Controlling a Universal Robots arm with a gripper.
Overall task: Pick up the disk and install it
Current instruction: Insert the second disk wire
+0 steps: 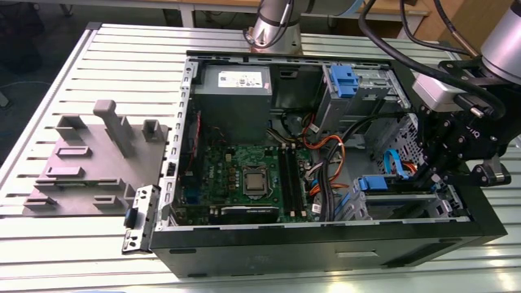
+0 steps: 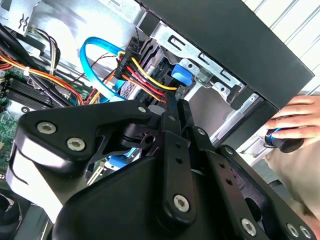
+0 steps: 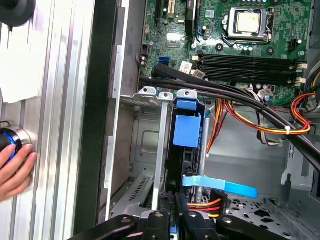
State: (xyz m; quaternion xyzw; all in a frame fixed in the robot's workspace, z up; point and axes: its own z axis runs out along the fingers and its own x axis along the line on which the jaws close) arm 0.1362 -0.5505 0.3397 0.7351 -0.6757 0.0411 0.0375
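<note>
my gripper [image 2: 172, 102] is down in the case's [image 1: 326, 244] drive cage [image 3: 150, 150] | fingers look pinched together, prob not holding anything tho hard to tell | disk [image 3: 186, 131] seated in the bay w/ blue carrier, just ahead of the fingertips

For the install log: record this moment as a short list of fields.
scene: open computer case on a slatted table
tool: low in the case by the drive bay, fingers closed together
disk: blue carrier seated in the bay slot
cables: blue data cable and red-yellow power wires at the drive's end
person: hand on a blue-ringed button
</note>
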